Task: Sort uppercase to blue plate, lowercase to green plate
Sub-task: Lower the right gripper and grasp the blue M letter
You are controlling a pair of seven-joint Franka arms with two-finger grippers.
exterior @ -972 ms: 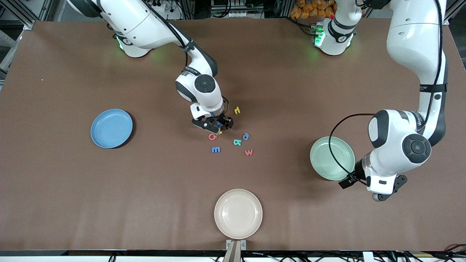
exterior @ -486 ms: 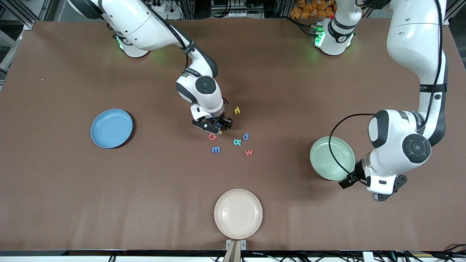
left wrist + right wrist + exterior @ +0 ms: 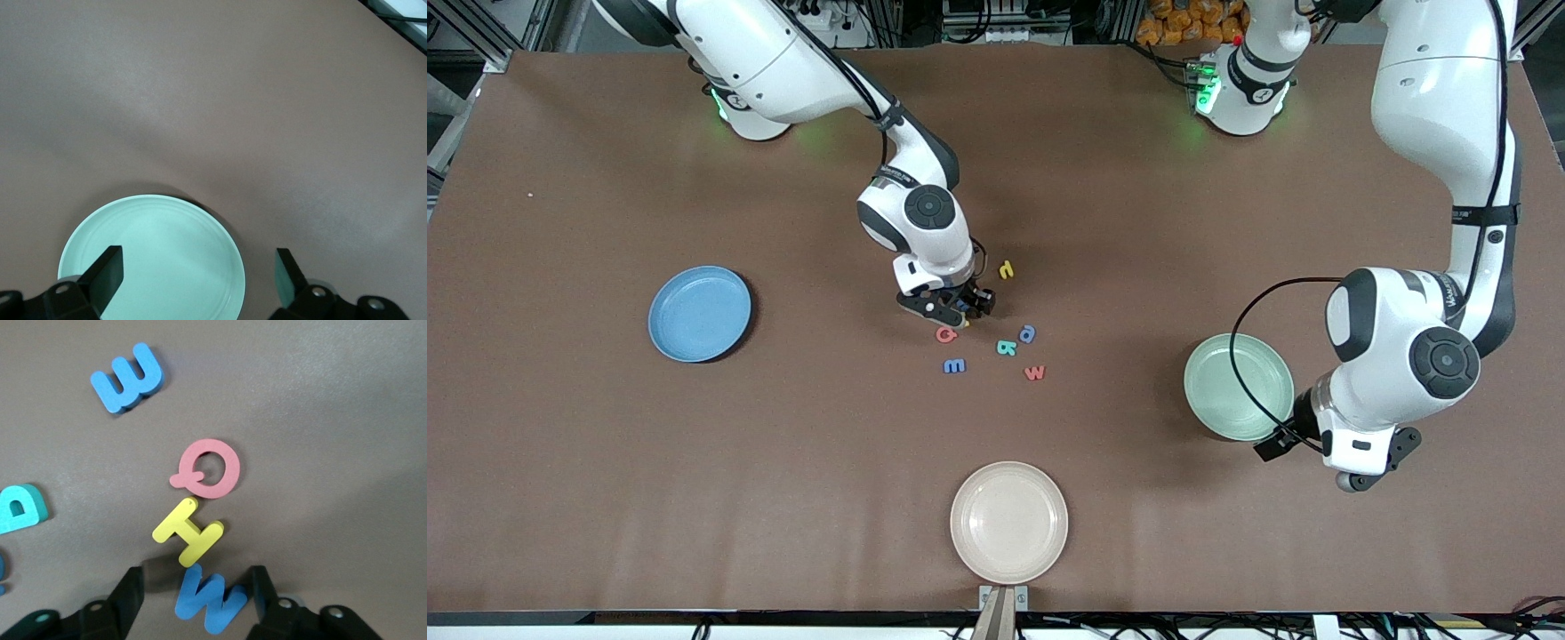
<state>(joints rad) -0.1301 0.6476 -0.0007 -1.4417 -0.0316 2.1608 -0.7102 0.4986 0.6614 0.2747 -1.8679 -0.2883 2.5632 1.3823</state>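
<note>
My right gripper (image 3: 195, 580) is down at the table among the foam letters, open, with a blue W (image 3: 210, 600) between its fingers. One finger touches the W and a gap shows at the other. A yellow H (image 3: 189, 532) and a red Q (image 3: 208, 468) lie just past the W. A rounded blue letter (image 3: 954, 365), a teal letter (image 3: 1007, 347), a second rounded blue letter (image 3: 1028, 333), a red w (image 3: 1034, 372) and a yellow hooked letter (image 3: 1007, 268) lie scattered nearby. The blue plate (image 3: 699, 313) and the green plate (image 3: 1238, 386) hold nothing. My left gripper (image 3: 198, 263) waits open over the green plate's edge.
A cream plate (image 3: 1008, 521) sits near the table's front edge, nearer the front camera than the letters. Bare brown table lies between the letters and each plate.
The right gripper's fingers have drawn closer together around the blue W. The left arm has not moved.
</note>
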